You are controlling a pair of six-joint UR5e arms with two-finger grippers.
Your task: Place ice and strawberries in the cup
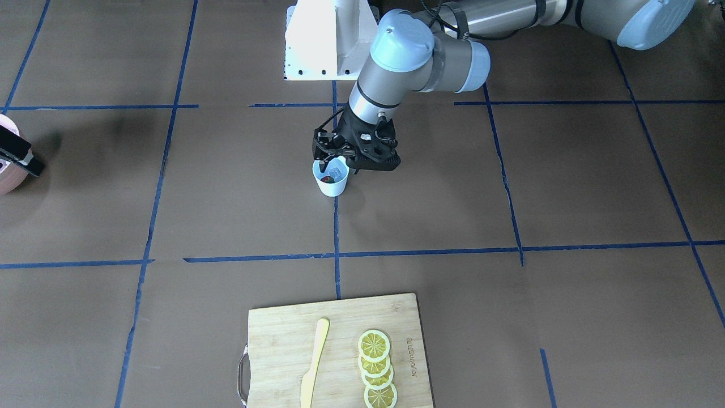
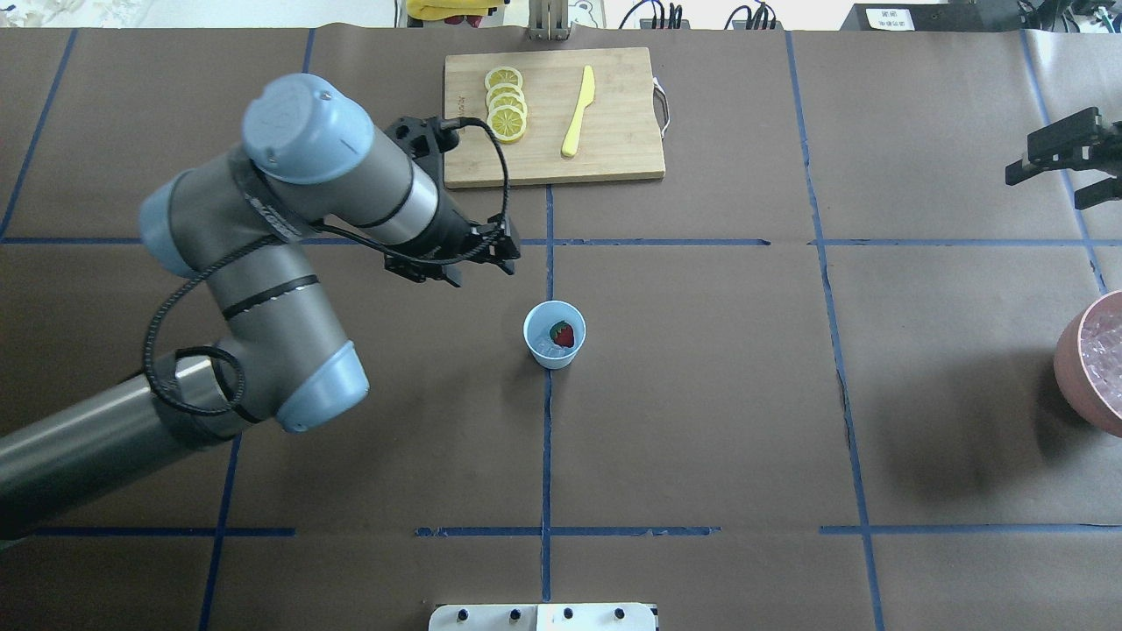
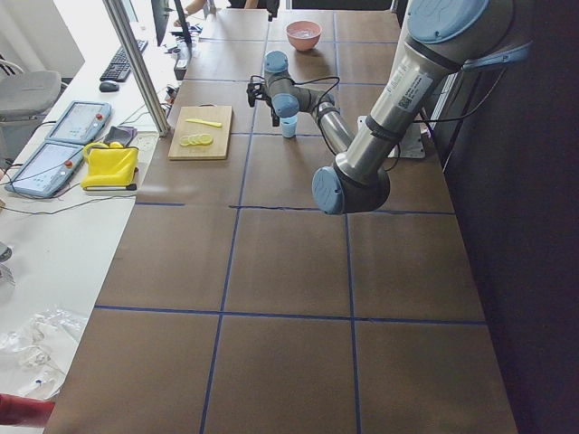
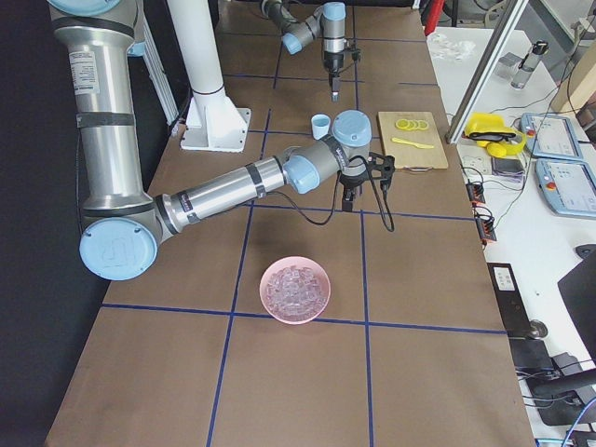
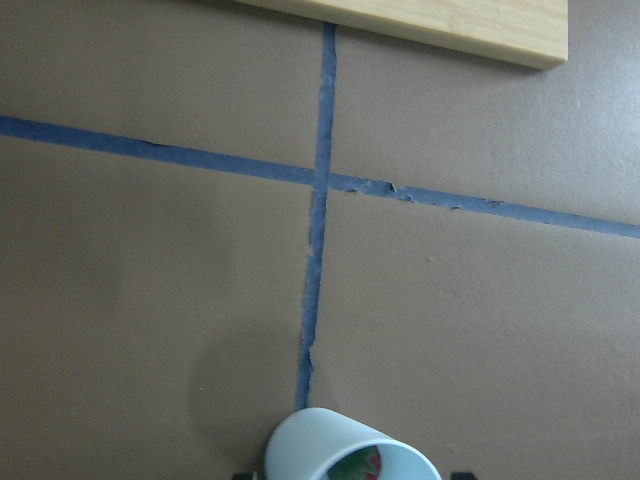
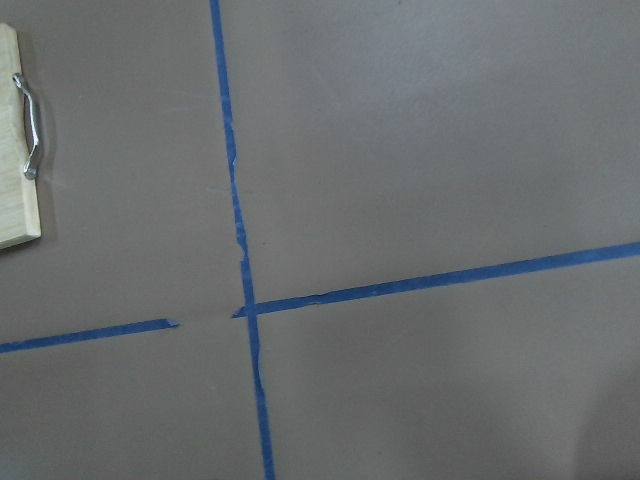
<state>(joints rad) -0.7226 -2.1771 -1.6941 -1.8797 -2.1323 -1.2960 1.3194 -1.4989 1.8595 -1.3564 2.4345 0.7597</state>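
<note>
The small white cup (image 2: 554,334) stands near the table's middle on a blue tape line. In it lie a red strawberry (image 2: 563,334) and clear ice (image 2: 545,350). It also shows in the front-facing view (image 1: 331,180) and at the bottom edge of the left wrist view (image 5: 340,452). My left gripper (image 2: 484,265) hovers just above and beside the cup, open and empty. My right gripper (image 2: 1056,175) is far off at the table's right side, open and empty, near the pink bowl.
A pink bowl (image 2: 1074,368) full of ice cubes (image 4: 295,289) sits at the right edge. A wooden cutting board (image 2: 614,140) at the far side holds lemon slices (image 2: 507,105) and a yellow knife (image 2: 578,109).
</note>
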